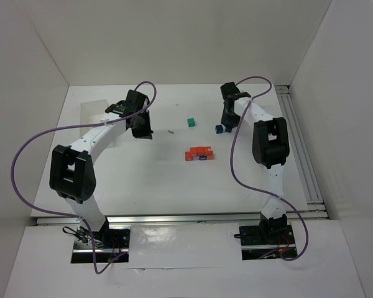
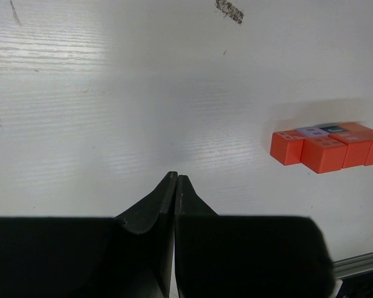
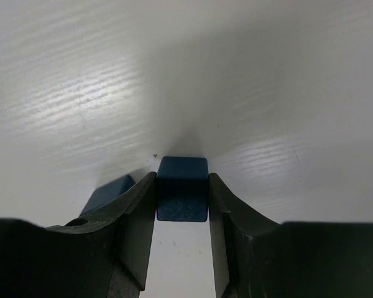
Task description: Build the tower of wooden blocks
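Observation:
A short row of red and orange wood blocks lies at the table's middle; in the left wrist view it sits at the right, with a pale purple face and a dark one on its far side. A teal block stands alone behind it. My right gripper is shut on a dark blue block at table level, both fingers against its sides. A second dark blue block lies just left of it. My left gripper is shut and empty, left of the row.
A small dark speck marks the white table between the left gripper and the teal block. White walls enclose the table on three sides. A metal rail runs along the right edge, another along the near edge.

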Motion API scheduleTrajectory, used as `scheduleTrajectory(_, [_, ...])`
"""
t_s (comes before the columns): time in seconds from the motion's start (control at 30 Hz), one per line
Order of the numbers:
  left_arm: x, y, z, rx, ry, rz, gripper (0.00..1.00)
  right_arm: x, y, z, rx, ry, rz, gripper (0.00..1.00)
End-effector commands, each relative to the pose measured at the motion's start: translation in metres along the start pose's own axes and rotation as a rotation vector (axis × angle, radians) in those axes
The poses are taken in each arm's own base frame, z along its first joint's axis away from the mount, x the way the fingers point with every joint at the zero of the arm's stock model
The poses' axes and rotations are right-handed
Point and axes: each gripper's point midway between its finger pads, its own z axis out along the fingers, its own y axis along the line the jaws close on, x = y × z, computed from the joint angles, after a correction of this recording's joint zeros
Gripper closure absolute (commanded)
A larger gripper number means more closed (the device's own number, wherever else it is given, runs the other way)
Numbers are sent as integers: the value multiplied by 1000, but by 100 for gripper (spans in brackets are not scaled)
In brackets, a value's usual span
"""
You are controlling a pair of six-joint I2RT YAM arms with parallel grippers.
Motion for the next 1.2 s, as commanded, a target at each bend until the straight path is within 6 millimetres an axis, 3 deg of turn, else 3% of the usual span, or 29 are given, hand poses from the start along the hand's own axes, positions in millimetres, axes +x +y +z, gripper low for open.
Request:
scheduleTrajectory(0.0, [1,-2,3,19,7,11,87,-22,3,-20,-60,-83,7,66])
scheduleTrajectory(0.1, [1,-2,3,19,7,11,87,-4,2,-14,-68,-29,-16,65])
scheduleTrajectory(0.17, [2,-4,3,27,11,11,87,-1,4,-11,-78,-28,-16,62])
scheduleTrajectory(0.33, [-2,-5,1,31,2,12,88,-11,1,-22,-73,-61,-8,44])
scheduleTrajectory(0.43, [0,-9,2,35,5,20,88,-25,-4,-36,-70,-91,17,43])
scheduleTrajectory(0.7, [1,-13,3,39,7,28,89,-38,-3,-62,-103,-131,29,43])
scheduleTrajectory(0.9, [1,-21,2,52,4,44,89,-24,13,-61,-212,-84,-68,5])
scheduleTrajectory(0.97, [1,-21,2,52,4,44,89,-18,12,-56,-213,-62,-98,0])
scheduleTrajectory(1.17, [1,-21,2,52,4,44,89,-13,13,-51,-216,-20,-165,0])
